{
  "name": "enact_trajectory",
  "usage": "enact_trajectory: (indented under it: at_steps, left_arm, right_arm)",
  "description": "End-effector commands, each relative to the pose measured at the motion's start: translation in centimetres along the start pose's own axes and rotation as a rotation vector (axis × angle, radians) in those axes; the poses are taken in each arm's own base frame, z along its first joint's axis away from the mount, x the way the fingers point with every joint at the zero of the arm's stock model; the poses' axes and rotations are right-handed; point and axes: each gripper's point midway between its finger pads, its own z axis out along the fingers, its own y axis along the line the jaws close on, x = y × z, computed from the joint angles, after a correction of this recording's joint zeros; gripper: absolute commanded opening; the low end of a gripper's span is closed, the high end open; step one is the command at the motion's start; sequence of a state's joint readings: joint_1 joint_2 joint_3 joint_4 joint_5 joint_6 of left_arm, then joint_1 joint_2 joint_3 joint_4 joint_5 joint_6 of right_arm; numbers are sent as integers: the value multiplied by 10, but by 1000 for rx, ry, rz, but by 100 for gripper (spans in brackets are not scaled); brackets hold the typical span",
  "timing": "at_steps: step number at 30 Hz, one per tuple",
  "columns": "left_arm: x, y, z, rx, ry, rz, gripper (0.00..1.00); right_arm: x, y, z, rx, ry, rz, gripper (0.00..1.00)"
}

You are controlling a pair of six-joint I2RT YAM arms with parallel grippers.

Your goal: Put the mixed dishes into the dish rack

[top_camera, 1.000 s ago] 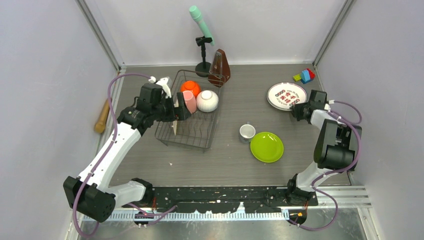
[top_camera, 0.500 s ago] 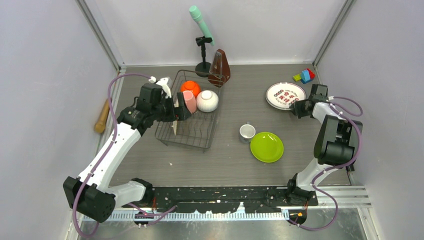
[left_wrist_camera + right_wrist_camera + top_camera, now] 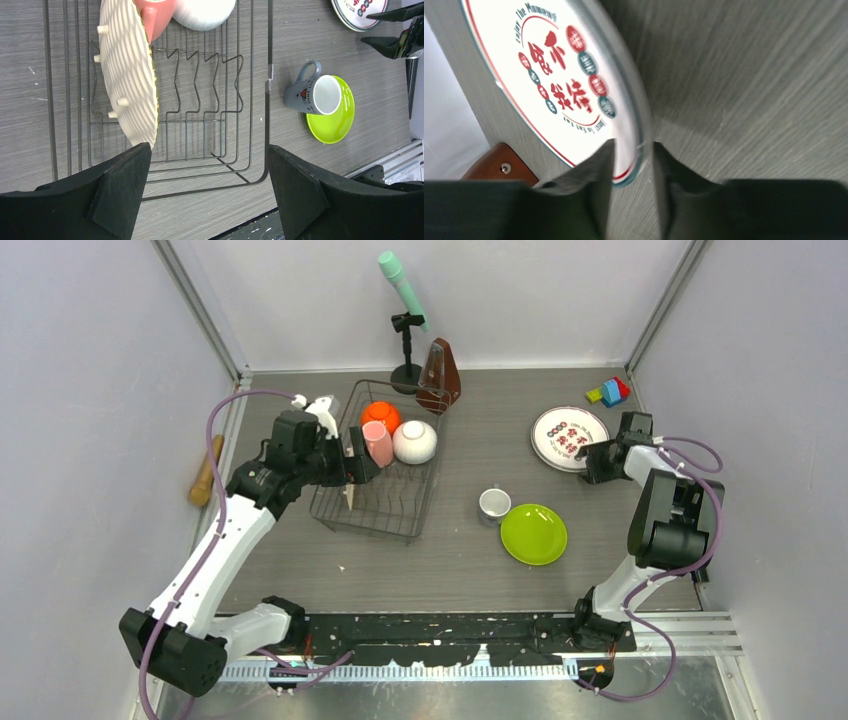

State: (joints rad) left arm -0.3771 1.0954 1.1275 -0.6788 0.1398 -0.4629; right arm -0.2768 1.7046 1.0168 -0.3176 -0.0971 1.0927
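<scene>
The dark wire dish rack (image 3: 384, 502) holds an orange bowl (image 3: 380, 415), a white bowl (image 3: 415, 441), a pink mug (image 3: 378, 444) and a tan woven plate (image 3: 130, 75) standing on edge in the prongs. My left gripper (image 3: 355, 462) hovers over the rack's left side, open wide with nothing between its fingers. On the right, a white plate with red-green marks (image 3: 568, 435) has its near rim between the parted fingers of my right gripper (image 3: 633, 145), which is open. A small cup (image 3: 494, 503) sits against the lime-green plate (image 3: 533, 533).
A brown metronome (image 3: 438, 375) and a stand with a teal microphone (image 3: 403, 290) are behind the rack. Toy blocks (image 3: 610, 391) lie in the far right corner. A wooden handle (image 3: 205, 470) lies by the left wall.
My right gripper's fingers have parted around the white plate's rim, and the plate has shifted slightly. The left arm has drawn back a little to the left.
</scene>
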Motion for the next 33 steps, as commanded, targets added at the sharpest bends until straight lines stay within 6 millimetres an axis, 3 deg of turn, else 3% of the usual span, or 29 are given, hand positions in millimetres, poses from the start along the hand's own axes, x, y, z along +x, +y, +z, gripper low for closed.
enact_trajectory:
  at_steps: [1, 6, 8, 9, 11, 14, 17, 22, 28, 33]
  left_arm:
    - [-3, 2, -6, -2, -24, 26, 89]
    - [-3, 2, -6, -2, -22, 29, 89]
    - [-2, 3, -5, -5, -19, 30, 89]
    - [-2, 3, -5, -6, -19, 32, 89]
    - [-2, 3, -5, -7, -17, 33, 89]
    - [-2, 4, -5, -8, -17, 33, 89]
    - [-1, 4, -4, -8, -14, 34, 89]
    - [0, 4, -3, -4, -11, 29, 89]
    - [2, 2, -1, 5, -3, 14, 89]
    - [0, -8, 1, 53, -3, -9, 89]
  right_arm:
    - [10, -16, 0, 51, 35, -17, 59]
    - [7, -20, 0, 61, 14, -18, 47]
    - [7, -21, 1, 65, 12, -18, 33]
    - [7, -21, 1, 68, 12, -18, 20]
    - [7, -22, -1, 76, 13, -17, 14]
    - [7, -22, -6, 87, 19, -23, 25]
    - [10, -17, -13, 80, 40, -34, 26]
    - [9, -9, -26, 61, 42, -39, 1]
    - [9, 3, -38, 9, 43, -46, 0]
    - [15, 28, -62, -129, 61, -55, 0]
